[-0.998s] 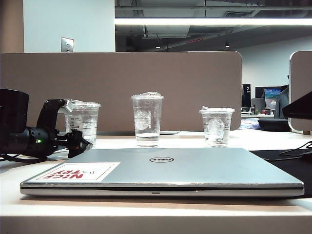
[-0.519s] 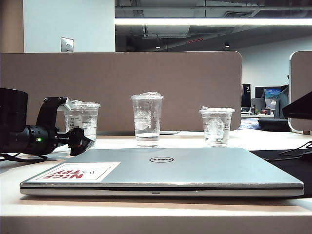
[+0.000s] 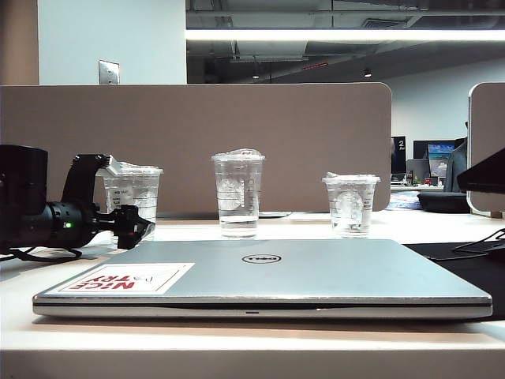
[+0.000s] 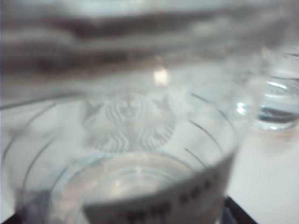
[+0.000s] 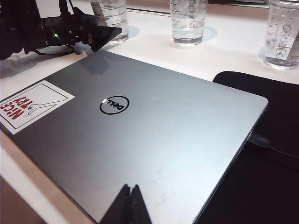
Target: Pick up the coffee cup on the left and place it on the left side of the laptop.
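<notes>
The coffee cup (image 3: 134,193), wide clear plastic with black lines and a crinkled film lid, stands at the back left of the table, behind the laptop's (image 3: 316,272) left corner. My left gripper (image 3: 136,225) is level at the cup's lower part, open, with a finger on each side of it. In the left wrist view the cup (image 4: 131,140) fills the picture, and dark fingertips (image 4: 233,212) show at its edges. My right gripper (image 5: 130,189) is shut and hangs empty over the silver laptop lid (image 5: 154,135).
A taller clear cup (image 3: 237,193) stands behind the laptop's middle and a short one (image 3: 350,204) to the right. A grey partition (image 3: 237,126) closes off the back. A black mat (image 5: 261,163) lies beside the laptop's right edge.
My left gripper has crept a little forward and upward against the cup. The cup has stayed in place, and the right arm has not moved.
</notes>
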